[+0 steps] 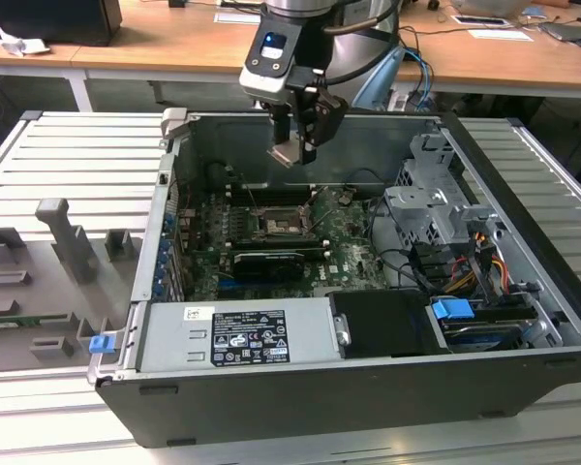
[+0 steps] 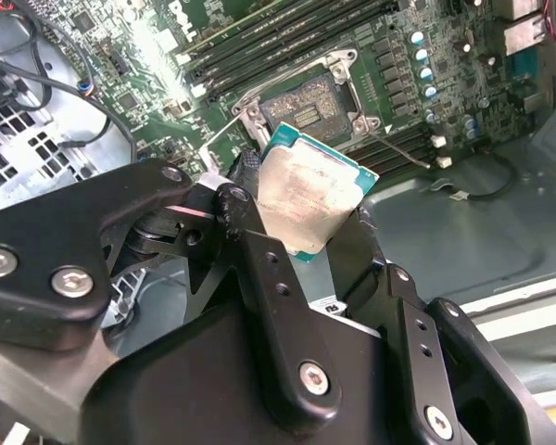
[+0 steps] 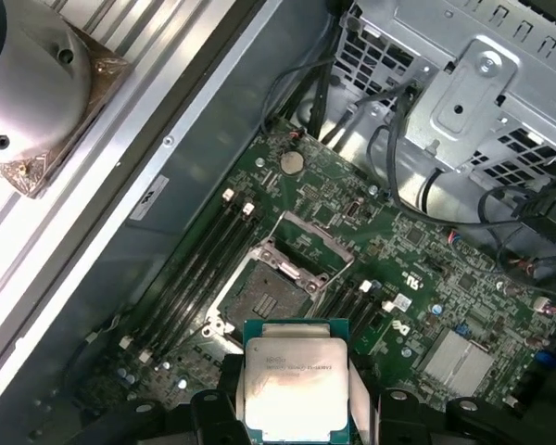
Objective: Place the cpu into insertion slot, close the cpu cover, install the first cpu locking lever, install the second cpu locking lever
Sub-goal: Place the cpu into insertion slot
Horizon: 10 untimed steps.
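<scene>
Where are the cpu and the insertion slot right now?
the cpu [image 3: 295, 380], first wrist view, centre of its silver metal top.
the insertion slot [image 3: 267, 298], first wrist view, middle of the dark socket recess.

My pincer [image 2: 304, 218] is matte black. The cpu [image 3: 292, 385] it grips has a dull silver-grey top edged in teal-green. The insertion slot [image 3: 271, 295] is black with a silvery rim, set in a dark green circuit board [image 3: 426, 250]. In the exterior view, a bright blue tab [image 1: 453, 312] sits at four o'clock from the slot. The desk [image 1: 174, 48] is light wood-brown.
</scene>
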Available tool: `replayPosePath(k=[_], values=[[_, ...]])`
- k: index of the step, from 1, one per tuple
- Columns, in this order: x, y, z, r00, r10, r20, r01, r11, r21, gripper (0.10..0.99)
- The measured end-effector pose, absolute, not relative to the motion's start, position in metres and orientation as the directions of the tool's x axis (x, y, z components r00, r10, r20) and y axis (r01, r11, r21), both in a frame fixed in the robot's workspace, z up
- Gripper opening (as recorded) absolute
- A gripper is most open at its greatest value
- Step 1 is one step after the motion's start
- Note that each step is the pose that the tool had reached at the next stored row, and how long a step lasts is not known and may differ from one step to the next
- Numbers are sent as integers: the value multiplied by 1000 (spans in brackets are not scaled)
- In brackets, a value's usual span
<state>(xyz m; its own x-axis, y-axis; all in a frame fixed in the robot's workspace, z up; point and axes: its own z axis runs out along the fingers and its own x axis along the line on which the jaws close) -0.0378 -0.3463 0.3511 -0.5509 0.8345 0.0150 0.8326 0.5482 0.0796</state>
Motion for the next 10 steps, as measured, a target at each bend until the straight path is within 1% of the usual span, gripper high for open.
replayPosePath(k=[10], values=[[-38, -346, 348, -547, 837, 15, 835, 544, 80, 533]])
